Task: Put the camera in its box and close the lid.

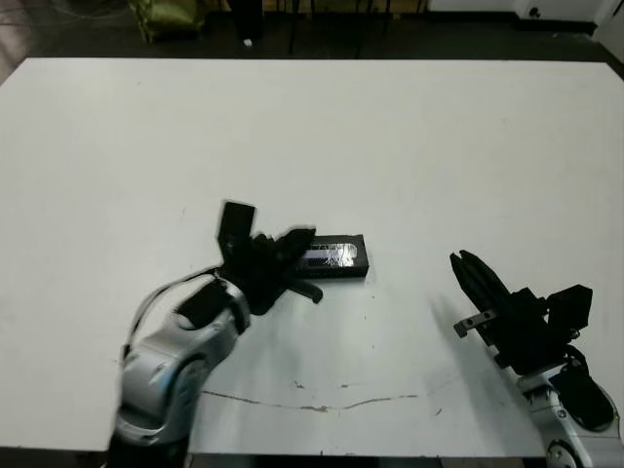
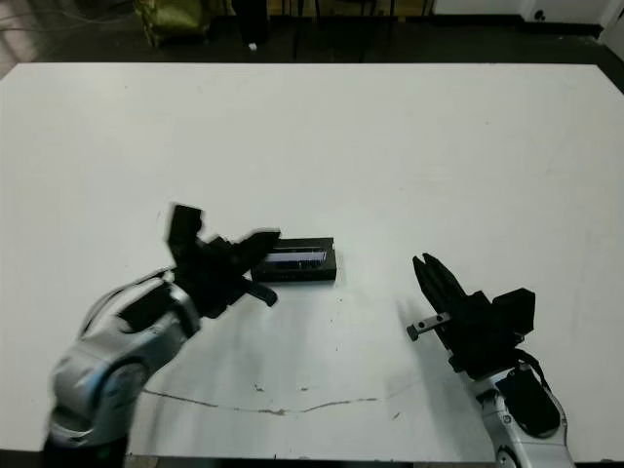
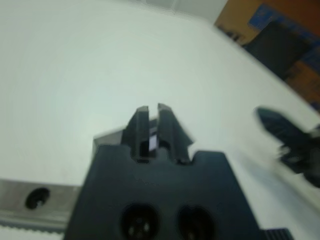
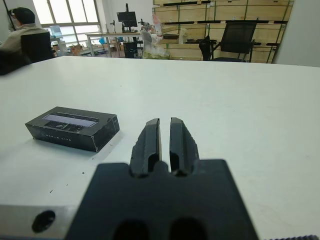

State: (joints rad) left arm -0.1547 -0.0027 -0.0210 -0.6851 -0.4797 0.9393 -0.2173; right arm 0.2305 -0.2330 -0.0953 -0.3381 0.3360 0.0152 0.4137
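At centre frame, the flat black rectangular lid with its glossy silvery strip (image 4: 70, 122) sits on the box on my white table (image 1: 409, 136). Left tool (image 1: 268, 244), clenched, is in the air clear of its end; right tool (image 4: 165, 145), clenched, idles lower right. I judge closing done; next, withdraw.

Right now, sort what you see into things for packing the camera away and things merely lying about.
For the job: box; lid, sitting on the box; left gripper; right gripper. The camera itself is not visible.

Just about, all beyond the table: office chair; person; green object.
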